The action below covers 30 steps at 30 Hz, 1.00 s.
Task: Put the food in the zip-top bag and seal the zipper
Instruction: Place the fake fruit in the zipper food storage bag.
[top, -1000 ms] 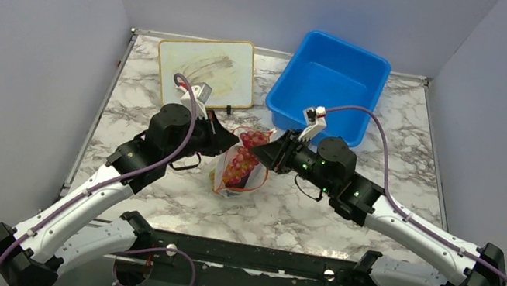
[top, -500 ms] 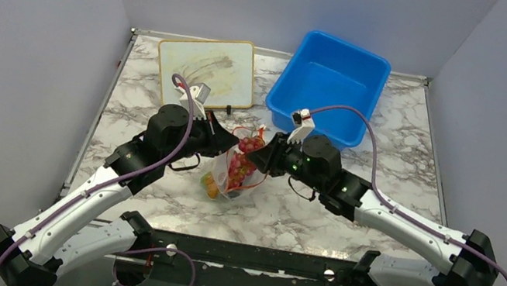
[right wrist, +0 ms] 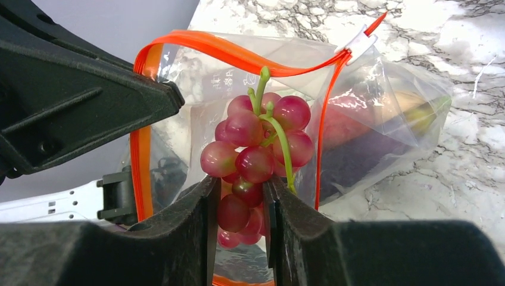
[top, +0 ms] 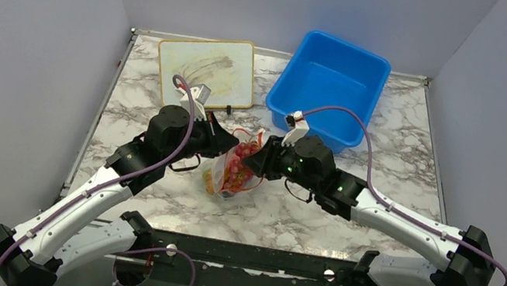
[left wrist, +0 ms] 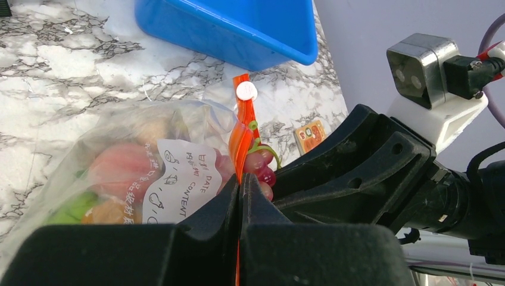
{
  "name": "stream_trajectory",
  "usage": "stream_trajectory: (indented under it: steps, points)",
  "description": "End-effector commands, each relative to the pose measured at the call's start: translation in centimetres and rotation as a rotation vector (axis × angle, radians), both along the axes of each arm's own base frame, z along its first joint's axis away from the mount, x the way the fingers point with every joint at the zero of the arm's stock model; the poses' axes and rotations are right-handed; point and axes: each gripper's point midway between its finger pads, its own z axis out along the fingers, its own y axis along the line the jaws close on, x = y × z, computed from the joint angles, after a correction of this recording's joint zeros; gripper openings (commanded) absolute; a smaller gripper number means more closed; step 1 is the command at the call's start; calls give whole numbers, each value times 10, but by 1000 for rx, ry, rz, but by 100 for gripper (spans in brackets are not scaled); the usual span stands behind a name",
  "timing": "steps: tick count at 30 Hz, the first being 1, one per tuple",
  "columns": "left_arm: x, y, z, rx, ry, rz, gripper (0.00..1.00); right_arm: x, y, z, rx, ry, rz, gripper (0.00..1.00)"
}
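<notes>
My left gripper (left wrist: 240,186) clamped tight on the zipper (left wrist: 241,134), my right gripper (right wrist: 239,196) opening around the grape bunch (right wrist: 256,149) at the open mouth of the zip-top bag (right wrist: 381,113), centre of the desk (top: 398,153).

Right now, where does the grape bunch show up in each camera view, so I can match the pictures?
Top external: grape bunch just left of picture centre, by the zipper.
Left wrist: a few grapes of the grape bunch just right of centre, behind the zipper.
Right wrist: grape bunch at centre, loose in the opening right tool, zipper above.
Shared landmark: the orange-red zipper, seen in all three views.
</notes>
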Motion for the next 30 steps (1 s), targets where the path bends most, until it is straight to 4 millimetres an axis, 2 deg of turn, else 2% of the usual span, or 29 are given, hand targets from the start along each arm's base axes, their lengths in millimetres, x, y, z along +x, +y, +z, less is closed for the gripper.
stream_trajectory:
  steps: [1,8,11,14,19,22,26,30]
  points:
    - [-1,-5,14,-48,-42,-19,0,-6,9,18,40,-4,15,31]
    - [0,-5,14,-48,-44,-15,0,-14,14,1,3,38,25,34]
    - [0,-4,12,-46,-41,-15,0,-15,15,0,5,48,15,35]
    - [0,-5,11,-45,-38,-15,0,-12,13,2,0,42,-10,41]
    - [0,-4,11,-42,-44,-12,0,-5,9,18,-6,7,-41,52]
    - [0,-2,9,-33,-45,-9,0,-6,7,38,2,-42,-23,57]
    - [0,-1,6,-26,-46,-7,0,-8,-2,62,32,-78,-30,61]
    - [-1,-2,6,-10,-62,-26,0,-12,-9,77,16,-143,2,60]
